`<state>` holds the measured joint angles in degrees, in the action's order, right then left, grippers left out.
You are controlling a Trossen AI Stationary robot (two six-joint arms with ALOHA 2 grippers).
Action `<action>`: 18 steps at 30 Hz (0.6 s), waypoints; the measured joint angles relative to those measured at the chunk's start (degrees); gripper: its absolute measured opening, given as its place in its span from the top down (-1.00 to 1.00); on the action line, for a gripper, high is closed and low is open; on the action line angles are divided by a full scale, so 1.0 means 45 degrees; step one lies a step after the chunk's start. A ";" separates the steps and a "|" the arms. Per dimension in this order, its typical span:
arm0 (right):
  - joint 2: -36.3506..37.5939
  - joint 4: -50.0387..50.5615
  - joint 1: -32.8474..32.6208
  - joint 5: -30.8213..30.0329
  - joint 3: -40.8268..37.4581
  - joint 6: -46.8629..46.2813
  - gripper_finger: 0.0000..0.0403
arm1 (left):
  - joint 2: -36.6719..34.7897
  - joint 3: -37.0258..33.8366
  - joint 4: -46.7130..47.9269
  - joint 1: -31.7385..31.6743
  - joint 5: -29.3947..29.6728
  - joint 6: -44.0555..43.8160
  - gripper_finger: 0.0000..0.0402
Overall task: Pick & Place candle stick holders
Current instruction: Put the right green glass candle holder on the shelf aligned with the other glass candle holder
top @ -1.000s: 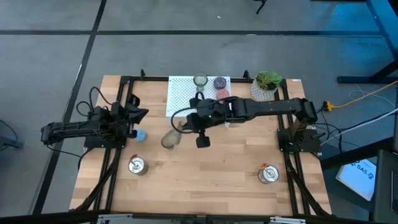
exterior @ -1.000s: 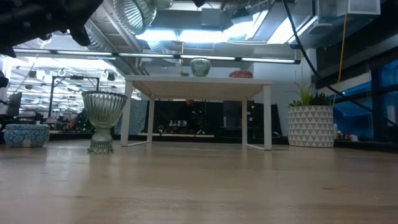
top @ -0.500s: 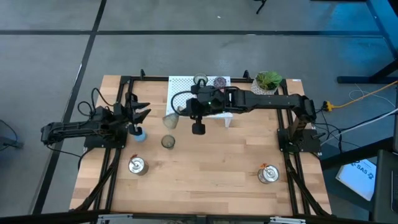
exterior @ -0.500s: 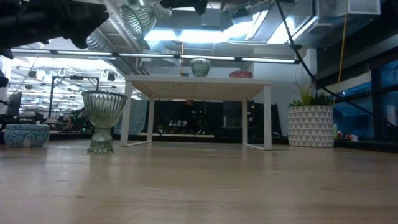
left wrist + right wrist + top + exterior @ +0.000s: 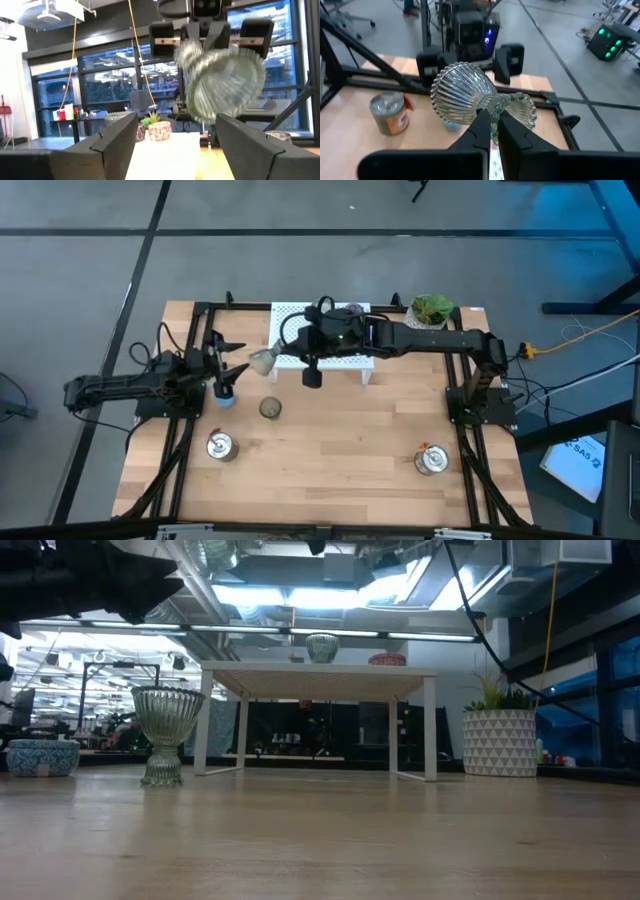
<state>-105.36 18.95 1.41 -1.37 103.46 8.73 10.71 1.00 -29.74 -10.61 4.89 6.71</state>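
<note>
We find the right gripper point(image 5: 490, 131) closed on the narrow waist of a ribbed, olive-clear glass cup point(image 5: 262, 361), held on its side in the air beside the left edge of the white rack point(image 5: 288, 320), bowl facing the left arm. Its rim is beaded and its foot fluted. A second glass cup point(image 5: 270, 409) stands upright on the worktop point(image 5: 340, 450). On the rack sit a third glass cup point(image 5: 321, 647) and a pink cup point(image 5: 387, 659). A blue cup point(image 5: 224, 397) rests just beside the left gripper point(image 5: 228, 362), whose fingers point(image 5: 115, 137) are spread wide and hold nothing. Two tin cans point(image 5: 219, 446) point(image 5: 431, 460) stand near the front corners.
</note>
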 joint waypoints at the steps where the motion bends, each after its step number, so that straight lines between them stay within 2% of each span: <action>1: 0.0000 -0.0145 0.0000 0.0026 0.0000 -0.0070 0.93 | 0.0174 0.0000 -0.0312 0.0000 -0.0004 -0.0024 -0.31; 6: -0.0143 -0.0418 0.0000 0.0123 -0.0002 -0.0087 0.93 | 0.1090 0.0003 -0.1474 0.0004 -0.0597 -0.0331 -0.31; 11: -0.0436 -0.0707 0.0005 0.0750 -0.0010 -0.0082 0.93 | 0.2122 0.0003 -0.2835 0.0003 -0.0055 -0.0484 -0.30; 18: -0.0656 -0.1146 0.0010 0.0761 -0.0015 0.0020 0.93 | 0.3104 0.0003 -0.3786 0.0005 0.0087 -0.0357 -0.24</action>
<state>-108.31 13.79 1.45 2.05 103.39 8.82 24.68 1.02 -46.78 -10.59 5.28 5.10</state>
